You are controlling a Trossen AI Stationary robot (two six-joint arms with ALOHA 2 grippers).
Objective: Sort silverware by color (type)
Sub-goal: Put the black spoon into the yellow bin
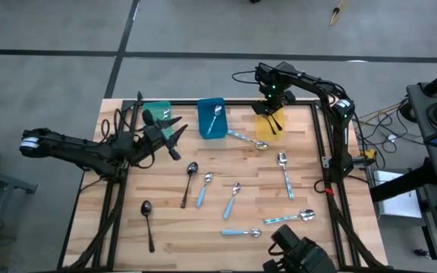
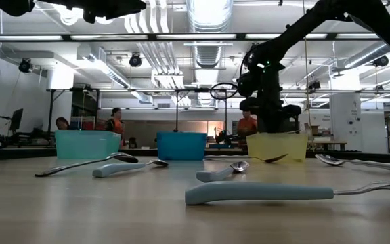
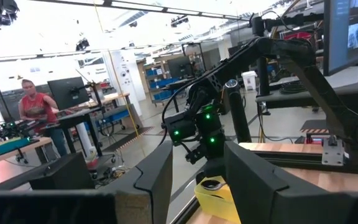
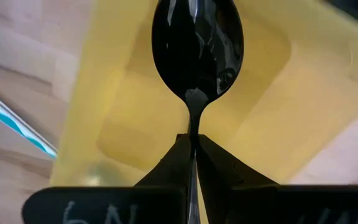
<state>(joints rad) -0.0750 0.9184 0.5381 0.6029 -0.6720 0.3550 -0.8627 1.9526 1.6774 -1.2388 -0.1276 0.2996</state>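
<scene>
Right claw (image 4: 193,146) dangles dark spoon (image 4: 197,46) seemingly inside yellow bin (image 4: 303,124).

Beyond the wooden table (image 1: 294,144) lies a grey concrete floor (image 1: 203,26) crossed by dark seams. The room is an open workshop: white ducts (image 2: 208,13) and strip lights hang from the ceiling, people in orange (image 2: 116,122) stand at distant benches, and a monitor (image 3: 67,93) sits on a desk.
</scene>
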